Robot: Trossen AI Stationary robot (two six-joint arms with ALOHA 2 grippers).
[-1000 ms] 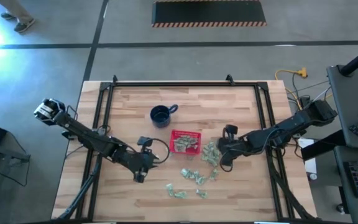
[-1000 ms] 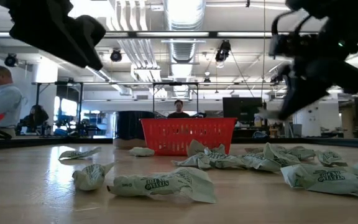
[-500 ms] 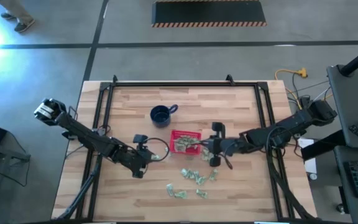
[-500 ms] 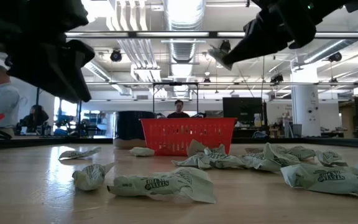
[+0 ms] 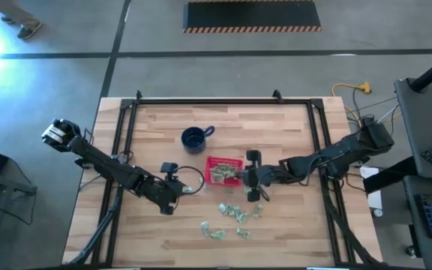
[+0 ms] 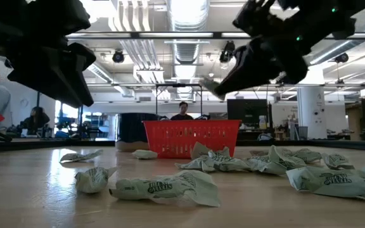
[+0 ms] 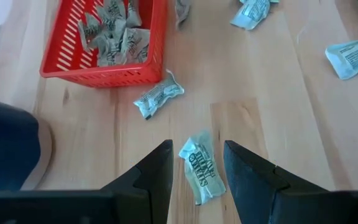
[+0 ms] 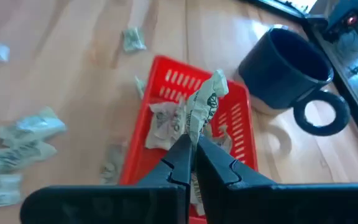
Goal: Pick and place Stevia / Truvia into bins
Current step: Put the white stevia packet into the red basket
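Observation:
The red basket [image 5: 223, 162] stands mid-table with several sachets inside. My right gripper [image 5: 243, 176] hovers at the basket's right rim, shut on one pale green-and-white sachet [image 8: 205, 102]; in the low view the gripper [image 6: 222, 84] and sachet [image 6: 208, 85] hang well above the basket [image 6: 192, 138]. My left gripper [image 5: 174, 181] is left of the basket, open and raised; in its wrist view the gripper [image 7: 197, 147] looks down on a loose sachet [image 7: 199, 168] lying flat on the wood between the finger lines. More sachets [image 5: 235, 213] lie near the table's near side. My right gripper pinches the sachet between its two fingertips at the sachet's lower end [image 8: 196, 126]. The rest of the crumpled sachet sticks out beyond the fingertips, lifted clear over the basket's interior [image 8: 166, 124].
A dark blue mug [image 5: 195, 139] with a handle stands just beyond the basket toward the far-left. Another loose sachet [image 7: 158, 101] lies beside the basket wall [image 7: 104, 74]. Scattered sachets [image 6: 163, 188] cover the near middle. People show in the room behind.
My right gripper rose from the sachet pile right of the basket with one sachet pinched in it and travelled toward the table's left, ending at the basket's right rim. My left gripper shifted a little toward the far edge and stayed open.

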